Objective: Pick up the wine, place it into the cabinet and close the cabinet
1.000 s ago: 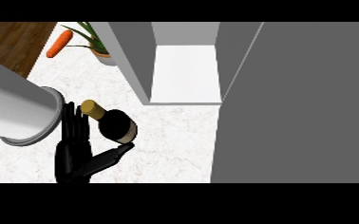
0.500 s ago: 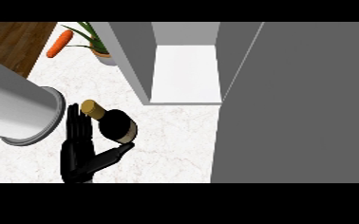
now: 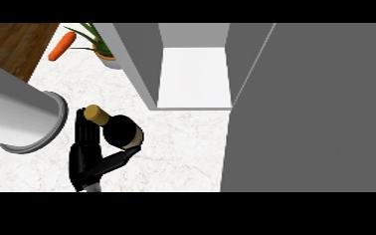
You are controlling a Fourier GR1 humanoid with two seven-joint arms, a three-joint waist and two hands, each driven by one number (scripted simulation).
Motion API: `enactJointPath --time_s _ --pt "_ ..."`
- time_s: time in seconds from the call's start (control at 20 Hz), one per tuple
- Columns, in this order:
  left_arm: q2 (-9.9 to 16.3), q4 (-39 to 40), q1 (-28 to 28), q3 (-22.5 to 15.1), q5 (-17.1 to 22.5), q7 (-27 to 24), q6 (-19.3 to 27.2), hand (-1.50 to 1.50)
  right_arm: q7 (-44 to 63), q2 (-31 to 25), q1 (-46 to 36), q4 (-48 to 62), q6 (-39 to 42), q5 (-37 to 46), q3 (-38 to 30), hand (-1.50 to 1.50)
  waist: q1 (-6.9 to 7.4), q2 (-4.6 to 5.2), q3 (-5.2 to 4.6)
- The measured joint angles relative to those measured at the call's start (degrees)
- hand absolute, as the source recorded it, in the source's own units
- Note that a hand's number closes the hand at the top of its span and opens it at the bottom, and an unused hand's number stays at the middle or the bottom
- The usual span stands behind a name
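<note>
The wine bottle [image 3: 121,132] stands on the marble counter [image 3: 183,149], seen from above: dark body, tan cork top. My left hand [image 3: 86,162] comes in from the lower left. Its fingers [image 3: 83,129] lie along the bottle's left side and the thumb [image 3: 126,152] curls round its lower right, touching it. The cabinet [image 3: 195,77] stands open just behind and to the right, showing a white shelf floor. Its grey door [image 3: 301,109] swings out across the right of the view. My right hand does not show.
A large grey cylindrical pot [image 3: 26,117] stands close to the left of the hand. At the back left are a carrot [image 3: 62,46] on the marble counter [image 3: 22,45] and a potted plant [image 3: 103,55] beside the cabinet's left wall [image 3: 136,59].
My left hand has crept up and to the right against the bottle, and the thumb has closed in under it. The bottle has not moved.
</note>
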Motion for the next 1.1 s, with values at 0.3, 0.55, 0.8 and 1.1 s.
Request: enactJointPath --time_s 0.3,0.55,0.8,1.1 --pt "-0.6 5.0 -2.5 -0.3 1.4 -2.7 -0.7 -1.5 0.1 0.2 -1.0 0.3 0.2 0.2 0.6 -1.5 0.07 0.01 0.0" --pt "-0.7 9.9 -4.4 0.3 3.2 -6.1 -2.7 -1.5 -0.2 0.5 -0.9 0.3 0.2 0.3 0.3 -1.5 0.04 0.02 -0.01" --pt "-0.5 13.3 -5.4 0.3 5.7 -9.5 -4.7 1.5 -0.2 0.9 -0.1 0.2 -0.1 0.7 1.4 -1.5 0.05 0.01 0.0" --pt "-0.2 18.1 -10.2 1.0 6.3 -10.5 -8.9 1.5 0.8 0.7 -1.0 0.2 -0.1 0.6 0.9 -1.5 -0.08 0.01 0.01"
